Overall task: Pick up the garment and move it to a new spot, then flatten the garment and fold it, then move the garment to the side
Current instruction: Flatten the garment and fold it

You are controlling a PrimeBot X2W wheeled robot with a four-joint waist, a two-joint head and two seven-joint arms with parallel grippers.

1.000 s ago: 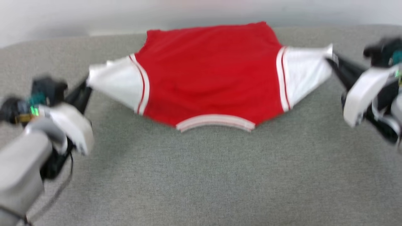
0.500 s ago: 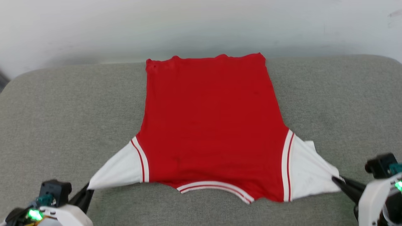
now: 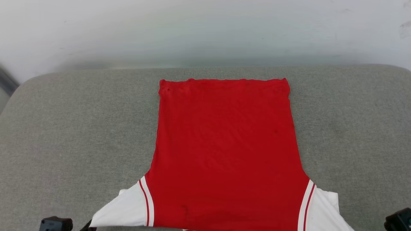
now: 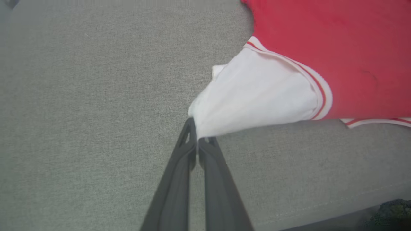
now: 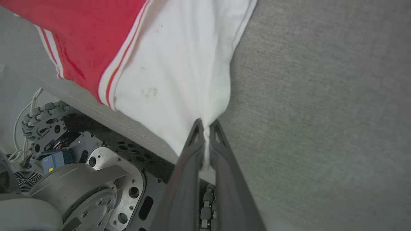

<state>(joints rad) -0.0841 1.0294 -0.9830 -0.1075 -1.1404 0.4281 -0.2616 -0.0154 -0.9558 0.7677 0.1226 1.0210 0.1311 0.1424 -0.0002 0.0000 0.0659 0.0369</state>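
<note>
The garment (image 3: 224,150), a red jersey with white sleeves and red-white striped trim, lies spread with its plain red face up on the grey cushion (image 3: 70,134), hem toward the far edge. Its collar end lies short of the near edge. In the left wrist view my left gripper (image 4: 196,138) is shut on the tip of one white sleeve (image 4: 253,96). The right wrist view has my right gripper (image 5: 206,128) shut on the tip of the other white sleeve (image 5: 179,64). Both sleeves are pulled taut outward. Only dark bits of each wrist show at the head view's bottom corners.
A pale wall (image 3: 205,29) rises behind the cushion's far edge. The cushion's near edge (image 5: 128,123) runs under the right sleeve, with my wheeled base (image 5: 74,179) below it. Bare grey cushion stretches on both sides of the jersey.
The jersey has been drawn toward me and now lies flat; the camera also shifted. Both grippers, still shut on the sleeve tips, have dropped to the head view's bottom edge.
</note>
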